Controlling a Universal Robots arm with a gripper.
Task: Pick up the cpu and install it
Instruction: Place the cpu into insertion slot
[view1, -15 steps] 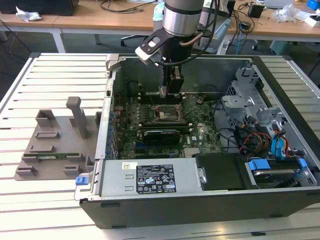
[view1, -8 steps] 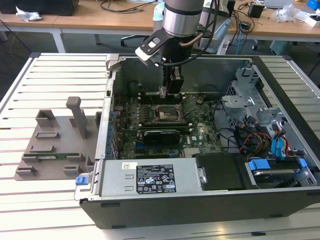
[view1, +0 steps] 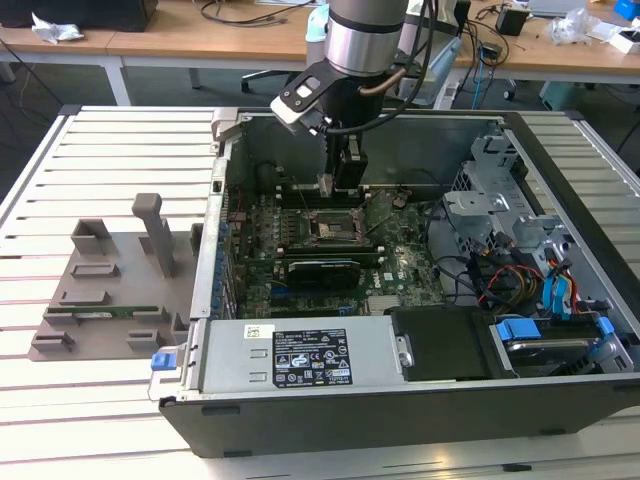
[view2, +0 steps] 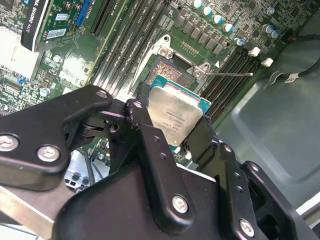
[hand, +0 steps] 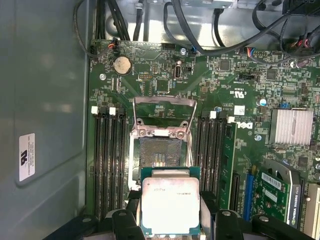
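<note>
One arm (view1: 365, 40) reaching down into the case (view1: 400, 420), tool (view1: 336, 186) clamped on the cpu (hand: 171, 205), near the socket (hand: 159, 155)

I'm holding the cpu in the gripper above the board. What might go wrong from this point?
1. The cpu, pinched by its edges in the gripper, looks off-centre from the open socket in the first wrist view. Lowering it misaligned or tilted might damage the contacts.
2. The raised load plate and its wire lever stand close to the socket, so the gripper may catch them.
3. The edge grip might slip.
</note>
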